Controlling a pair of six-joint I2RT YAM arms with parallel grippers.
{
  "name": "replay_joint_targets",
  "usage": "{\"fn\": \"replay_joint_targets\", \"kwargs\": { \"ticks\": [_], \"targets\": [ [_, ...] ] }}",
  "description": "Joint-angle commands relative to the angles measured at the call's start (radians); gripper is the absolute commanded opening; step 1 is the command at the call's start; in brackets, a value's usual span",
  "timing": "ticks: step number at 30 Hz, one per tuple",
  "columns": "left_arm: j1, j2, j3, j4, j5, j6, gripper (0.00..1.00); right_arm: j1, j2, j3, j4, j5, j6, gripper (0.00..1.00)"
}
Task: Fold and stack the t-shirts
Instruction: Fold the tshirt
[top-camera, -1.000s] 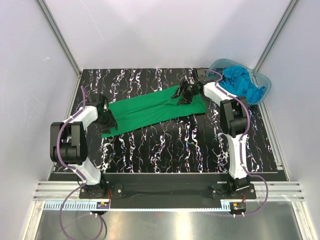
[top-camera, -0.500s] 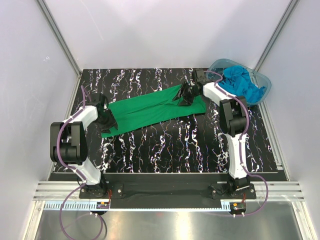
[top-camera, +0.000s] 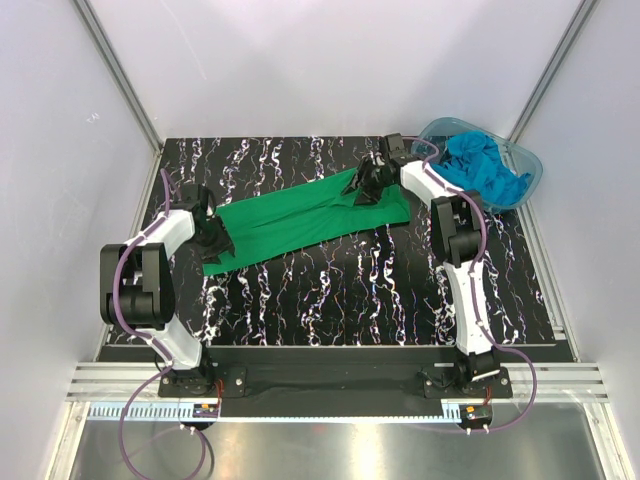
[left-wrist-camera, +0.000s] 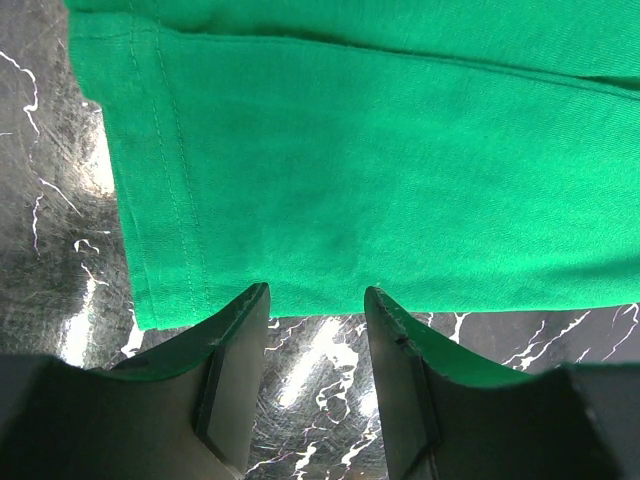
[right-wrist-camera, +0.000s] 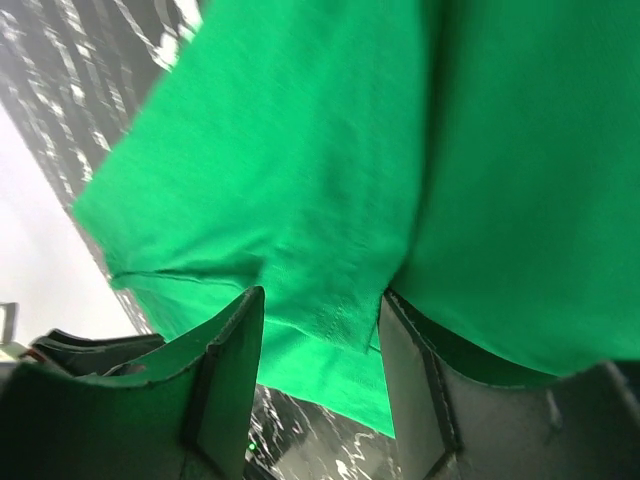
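Surface (top-camera: 330, 290) of black marble-patterned board carries one bright green cloth t-shirt (top-camera: 300, 215), folded into a long band that lies flat and slantwise across the middle, from near left to far right. At the far right corner stands a clear blue-tinted plastic tub (top-camera: 527, 160) holding crumpled turquoise-blue cloth t-shirts (top-camera: 485, 165). The left gripper (top-camera: 212, 238) sits low at the band's near-left hem, fingers (left-wrist-camera: 235, 370) released and parted with the hem edge at their tips; the right gripper (top-camera: 365, 185) is at the far-right end, its fingers likewise parted, a fold of green cloth in the gap, unclamped.
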Motion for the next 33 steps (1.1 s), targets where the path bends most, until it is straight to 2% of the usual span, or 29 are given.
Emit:
{"fn": "replay_joint_targets", "kwargs": {
  "ticks": [1, 8, 10, 11, 12, 14, 16, 18, 23, 24, 25, 26, 27, 30, 33],
  "targets": [
    [0.008, -0.010, 0.033, 0.008, -0.006, 0.018, 0.48, 0.005, 0.020, 0.099, 0.034, -0.023, 0.034, 0.56],
    [0.009, -0.016, 0.025, 0.011, 0.001, 0.015, 0.48, 0.031, 0.161, 0.275, 0.113, -0.092, 0.157, 0.56],
    [0.008, -0.017, 0.026, 0.010, -0.001, 0.017, 0.48, 0.052, 0.222, 0.425, 0.145, -0.117, 0.218, 0.56],
    [0.009, -0.019, 0.025, 0.009, -0.002, 0.015, 0.48, 0.066, 0.301, 0.502, 0.148, -0.132, 0.246, 0.55],
    [0.008, -0.021, 0.025, 0.009, -0.004, 0.014, 0.48, 0.086, 0.345, 0.672, 0.148, -0.161, 0.311, 0.54],
    [0.011, -0.025, 0.025, 0.008, -0.001, 0.011, 0.48, 0.097, 0.399, 0.789, 0.166, -0.175, 0.373, 0.53],
    [0.009, -0.030, 0.020, 0.014, 0.001, 0.005, 0.48, 0.095, 0.355, 0.721, 0.232, -0.177, 0.410, 0.52],
    [0.011, -0.034, 0.014, 0.017, 0.007, 0.002, 0.48, 0.083, 0.225, 0.554, 0.240, -0.146, 0.329, 0.52],
    [0.011, -0.051, -0.016, 0.034, 0.010, -0.003, 0.48, 0.029, 0.056, 0.398, -0.080, -0.019, 0.093, 0.51],
    [0.009, -0.053, -0.021, 0.036, 0.011, -0.003, 0.48, 0.022, 0.004, 0.304, -0.103, 0.013, 0.071, 0.49],
    [0.009, -0.054, -0.030, 0.042, 0.011, -0.005, 0.48, 0.014, -0.027, 0.247, -0.120, 0.035, 0.069, 0.42],
    [0.011, -0.054, -0.033, 0.043, 0.011, -0.005, 0.48, 0.006, -0.059, 0.187, -0.119, 0.056, 0.069, 0.39],
    [0.011, -0.056, -0.035, 0.045, 0.011, -0.005, 0.48, 0.006, -0.122, 0.073, -0.110, 0.082, 0.086, 0.37],
    [0.009, -0.053, -0.038, 0.051, 0.010, -0.009, 0.48, 0.006, -0.216, -0.121, -0.030, 0.108, 0.158, 0.35],
    [0.009, -0.050, -0.037, 0.052, 0.018, -0.012, 0.48, 0.006, -0.239, -0.218, 0.073, 0.107, 0.250, 0.27]
  ]
}}
